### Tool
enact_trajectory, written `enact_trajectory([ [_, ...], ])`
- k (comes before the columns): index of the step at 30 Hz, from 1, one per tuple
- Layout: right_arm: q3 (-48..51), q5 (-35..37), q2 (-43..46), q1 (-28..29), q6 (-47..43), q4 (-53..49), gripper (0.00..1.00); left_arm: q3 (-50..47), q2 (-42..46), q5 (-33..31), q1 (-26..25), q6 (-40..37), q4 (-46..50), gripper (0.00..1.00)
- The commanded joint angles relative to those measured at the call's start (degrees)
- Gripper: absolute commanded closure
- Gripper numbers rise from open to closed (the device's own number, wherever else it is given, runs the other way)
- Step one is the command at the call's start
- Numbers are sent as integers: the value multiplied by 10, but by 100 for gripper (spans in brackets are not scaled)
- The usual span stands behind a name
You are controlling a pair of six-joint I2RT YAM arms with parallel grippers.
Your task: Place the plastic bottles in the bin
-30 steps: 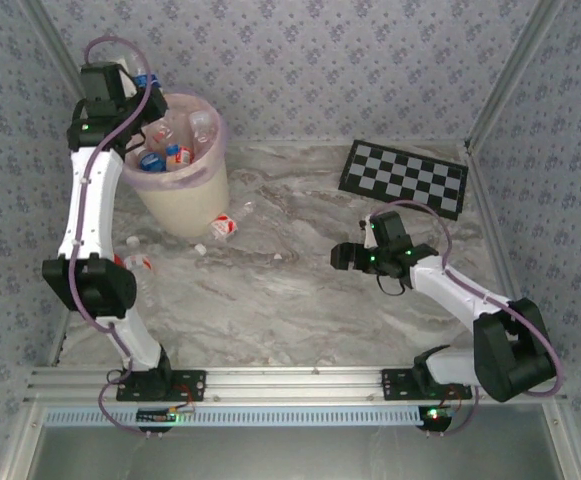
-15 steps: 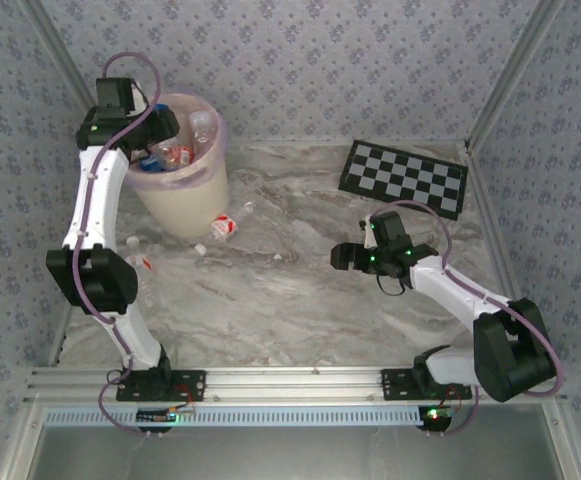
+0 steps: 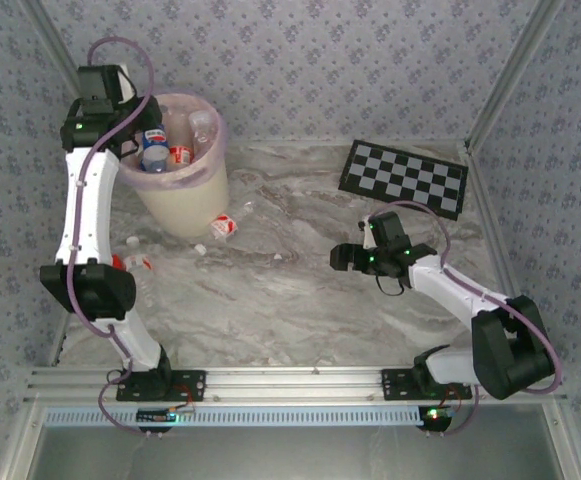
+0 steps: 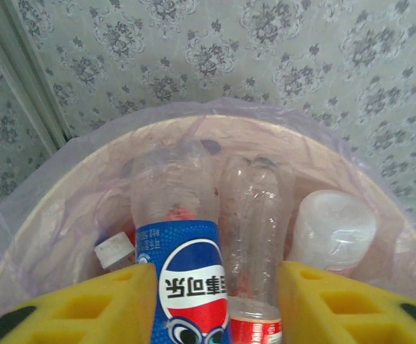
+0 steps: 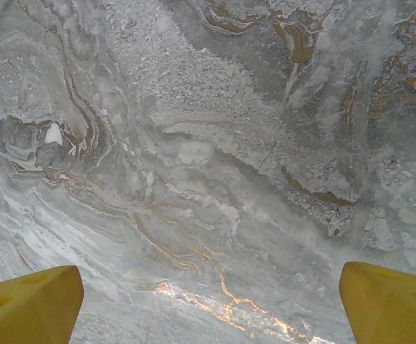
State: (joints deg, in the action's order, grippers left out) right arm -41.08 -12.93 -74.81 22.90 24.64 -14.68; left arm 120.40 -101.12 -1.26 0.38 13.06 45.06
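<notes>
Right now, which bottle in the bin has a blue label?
The bottle with the round logo, left of centre in the left wrist view; the clear bottle beside it has a red label.

Clear plastic bottles (image 4: 186, 276), glossy marbled table (image 5: 193, 179)

the blue-labelled bottle (image 4: 190, 287) and the red-labelled bottle (image 4: 254, 326) beside it run off the lower edge between the left pincer's (image 4: 216, 304) cropped yellow pads (image 4: 86, 308), the left arm (image 3: 85, 200) covers the bin's (image 3: 185, 200) left rim, and a white speck (image 5: 54, 134) on the counter (image 5: 229, 179) is too small to identify.
</notes>
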Motion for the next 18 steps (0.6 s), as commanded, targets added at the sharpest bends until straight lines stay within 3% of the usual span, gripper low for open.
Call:
enact_trajectory([
  [1,-8,-7,-3,5,1,0,5,-11,-28,-7,3,-10,8,56],
  [9,0,1,6,4,12,1,6,-119,-22,7,-13,0,-24,61],
  [18,-4,2,2,3,12,0,6,-155,-43,67,-59,24,-21,62],
])
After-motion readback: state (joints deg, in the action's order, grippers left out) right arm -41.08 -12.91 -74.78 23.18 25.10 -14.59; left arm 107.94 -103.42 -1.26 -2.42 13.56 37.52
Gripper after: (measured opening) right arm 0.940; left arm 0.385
